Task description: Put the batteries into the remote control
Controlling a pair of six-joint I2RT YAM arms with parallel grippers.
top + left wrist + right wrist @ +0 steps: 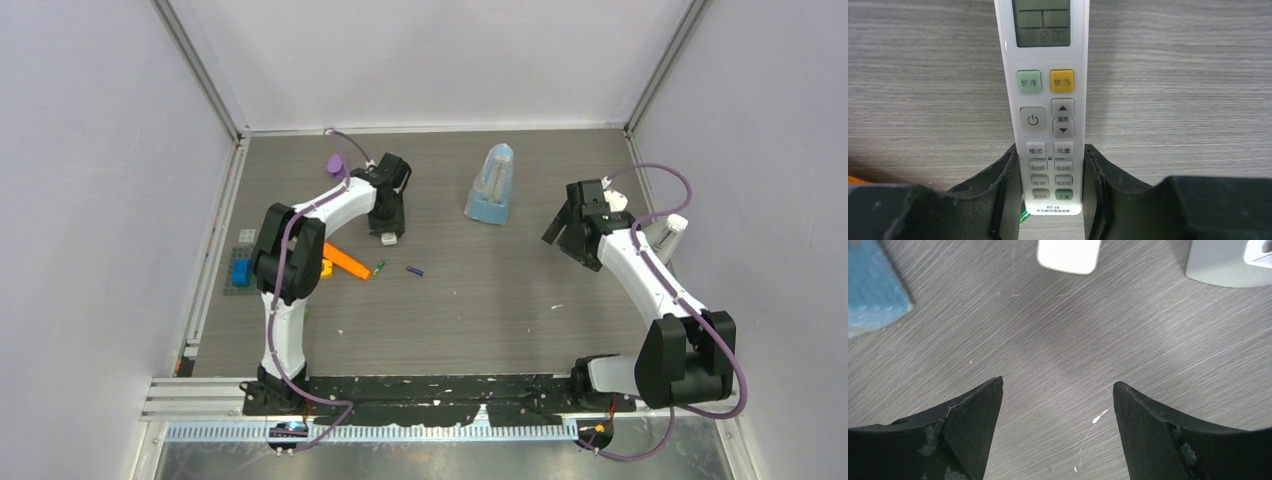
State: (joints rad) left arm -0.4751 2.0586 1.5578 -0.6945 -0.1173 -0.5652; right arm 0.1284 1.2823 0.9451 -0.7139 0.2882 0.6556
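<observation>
Where the arm bases sit at 6 o'clock, a black tape strip runs along the near edge of the table; surface is grey wood-grain with a few small white flecks. Mid-table toward 10 o'clock the green battery and purple battery lie loose, apart from each other. An orange flat piece sits just at 9 o'clock of the green one; a blue block is on a grey plate by the left edge. The left gripper clamps the white remote at its lower button rows, buttons and screen facing the wrist camera; it is just at 12 o'clock of the green battery. The right gripper is at 2 o'clock, fingers spread wide, nothing between, bare table beneath. A clear blue-based pack stands at 12 o'clock; a purple object at 11 o'clock. Pale plain walls and aluminium posts close the far side.
</observation>
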